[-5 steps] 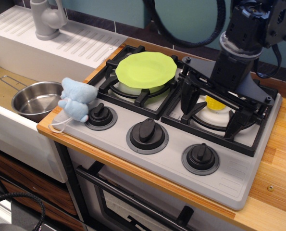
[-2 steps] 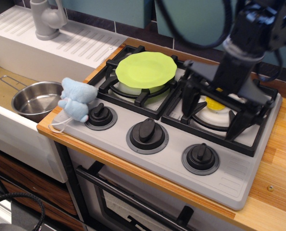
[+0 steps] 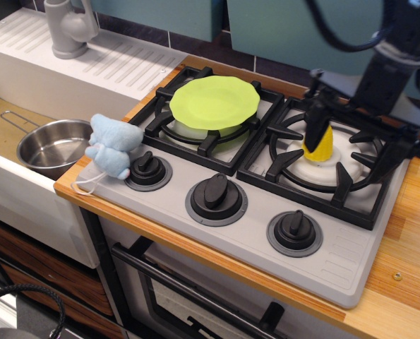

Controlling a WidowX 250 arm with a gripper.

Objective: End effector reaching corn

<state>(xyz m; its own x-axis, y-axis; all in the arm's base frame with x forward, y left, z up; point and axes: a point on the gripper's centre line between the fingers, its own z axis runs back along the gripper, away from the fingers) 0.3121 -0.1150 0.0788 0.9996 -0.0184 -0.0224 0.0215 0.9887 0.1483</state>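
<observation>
Observation.image view: a toy kitchen stove with a robot arm over its right burner.

From the left, a grey faucet stands on a white drainboard, and a steel pot sits in the sink below it. A pale blue plush toy rests at the stove's front left corner, beside the first of three black knobs. A lime-green plate lies on the left burner grate. On the right burner stands the corn, upright on the white burner cap. The end effector hangs over that burner with its fingers spread wide: the left finger touches or just overlaps the corn's left side, the right finger sits well apart near the stove's right edge. The wooden table runs alongside.
</observation>
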